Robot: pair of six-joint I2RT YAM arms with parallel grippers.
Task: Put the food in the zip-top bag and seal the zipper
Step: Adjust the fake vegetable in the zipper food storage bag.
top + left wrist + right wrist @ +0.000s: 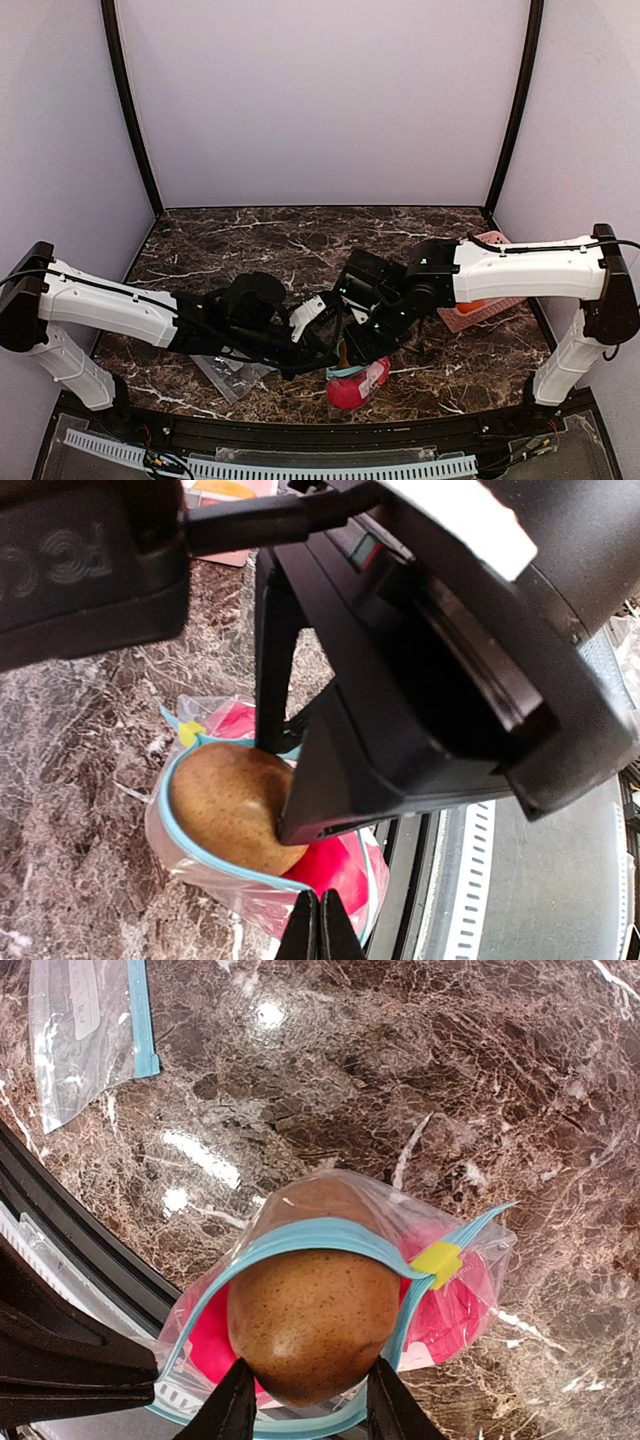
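One brown fruit [312, 1325], gripped by right tool [308, 1400], plugs zip-top bag [465, 1305]; left tool [320, 930] closed; basket [482, 315] behind.

Item: brown-tan speckled fruit [310, 1320] in zip-top bag [470, 1290]

The fruit is clasped on both sides by the right gripper [310, 1412] and lodged in the bag's open mouth. The teal zipper [300, 1235], fitted with a yellow slider [437, 1258], is bowed around it. Red food [212, 1338] is seen inside. A second clear bag [80, 1040] is laid well apart on the marble table [400, 1080].
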